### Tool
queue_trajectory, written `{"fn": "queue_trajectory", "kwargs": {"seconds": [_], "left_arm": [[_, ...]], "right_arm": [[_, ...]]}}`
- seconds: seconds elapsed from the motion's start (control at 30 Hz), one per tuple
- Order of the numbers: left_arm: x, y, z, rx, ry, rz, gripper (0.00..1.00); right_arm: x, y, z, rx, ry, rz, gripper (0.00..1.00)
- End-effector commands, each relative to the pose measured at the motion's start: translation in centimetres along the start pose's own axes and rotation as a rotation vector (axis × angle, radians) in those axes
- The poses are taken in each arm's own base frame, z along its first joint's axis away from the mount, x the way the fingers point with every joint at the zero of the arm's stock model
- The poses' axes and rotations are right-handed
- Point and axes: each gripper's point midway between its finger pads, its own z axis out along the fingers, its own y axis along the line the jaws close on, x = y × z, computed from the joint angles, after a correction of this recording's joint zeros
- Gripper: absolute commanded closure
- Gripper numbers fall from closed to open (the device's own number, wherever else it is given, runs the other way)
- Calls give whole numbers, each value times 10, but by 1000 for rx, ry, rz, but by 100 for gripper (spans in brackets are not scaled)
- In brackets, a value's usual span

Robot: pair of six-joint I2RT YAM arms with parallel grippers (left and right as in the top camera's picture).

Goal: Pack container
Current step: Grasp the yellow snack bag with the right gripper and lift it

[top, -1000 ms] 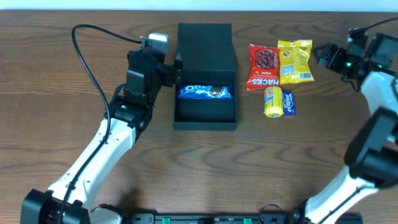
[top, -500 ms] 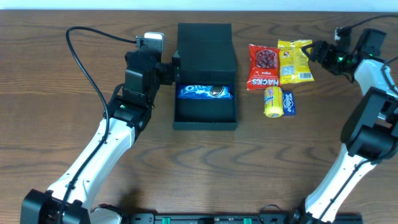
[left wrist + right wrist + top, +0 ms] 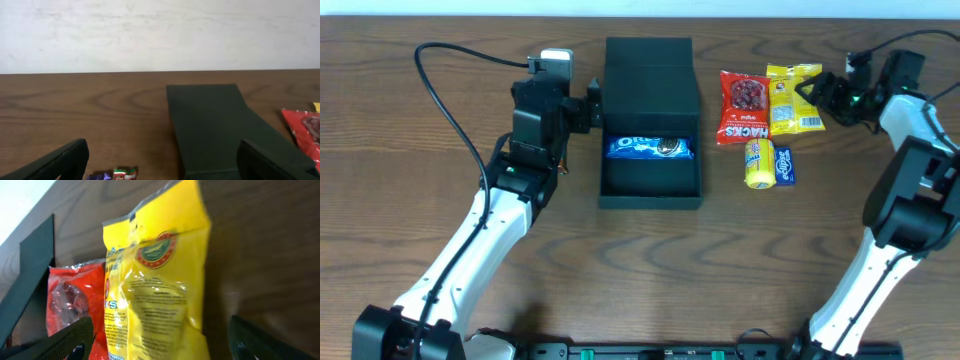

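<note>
One Oreo packet [image 3: 650,148] lies in the container [image 3: 650,85], upper centre, lid back for loading. Right gripper [image 3: 823,98], fingers spread, seemingly addresses the yellow packet [image 3: 794,98]; left gripper [image 3: 590,108], also spread, flanks the container.

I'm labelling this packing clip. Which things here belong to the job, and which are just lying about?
Job: box, cookie pack inside it, red packet, yellow packet, small yellow can, small blue packet.
Lying about: only the black cable by the left arm.
</note>
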Motion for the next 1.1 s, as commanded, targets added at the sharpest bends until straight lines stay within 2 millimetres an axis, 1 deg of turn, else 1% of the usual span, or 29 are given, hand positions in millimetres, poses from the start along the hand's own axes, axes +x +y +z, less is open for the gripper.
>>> {"fn": "queue_trajectory", "kwargs": {"seconds": [0.0, 0.1, 0.17, 0.2, 0.33, 0.4, 0.47, 0.57, 0.67, 0.77, 0.83, 0.9, 0.97, 1.0, 1.07], "left_arm": [[-17, 9, -2, -28, -45, -24, 5], [-19, 13, -2, -34, -52, -27, 5], [-19, 13, -2, -35, -52, -28, 5], [-19, 13, -2, -36, -52, -28, 5], [-20, 14, -2, -37, -53, -29, 5], [-19, 14, -2, -37, -52, -29, 5], [-19, 14, -2, -37, -52, -29, 5], [-20, 14, -2, -37, -53, -29, 5], [-20, 14, -2, -37, -53, -28, 5], [-20, 14, -2, -37, -53, -28, 4], [-20, 14, -2, -38, -53, -28, 5], [-20, 14, -2, -38, -53, -15, 5], [-21, 15, -2, -39, -56, 6, 5], [-21, 15, -2, -40, -59, 10, 5], [-24, 17, -2, -44, -68, 8, 5]], "right_arm": [[11, 5, 19, -8, 40, 12, 15], [15, 6, 24, 6, 50, 6, 17], [15, 1, 26, 46, 48, 15, 24], [15, -2, 26, 67, 45, 20, 28], [14, -7, 26, 104, 39, 38, 55], [14, -8, 26, 108, 39, 39, 60], [14, -9, 26, 112, 36, 61, 71], [14, -8, 26, 111, 36, 66, 84], [10, -4, 22, 88, 37, 89, 92], [-1, 1, 9, 66, 35, 103, 99], [-16, 8, -8, 62, 26, 104, 99], [-30, 20, -25, 39, 20, 76, 99], [-44, 48, -50, -18, 17, 16, 99], [-49, 60, -60, -39, 12, -5, 99], [-60, 90, -81, -87, -7, -46, 99]]}}
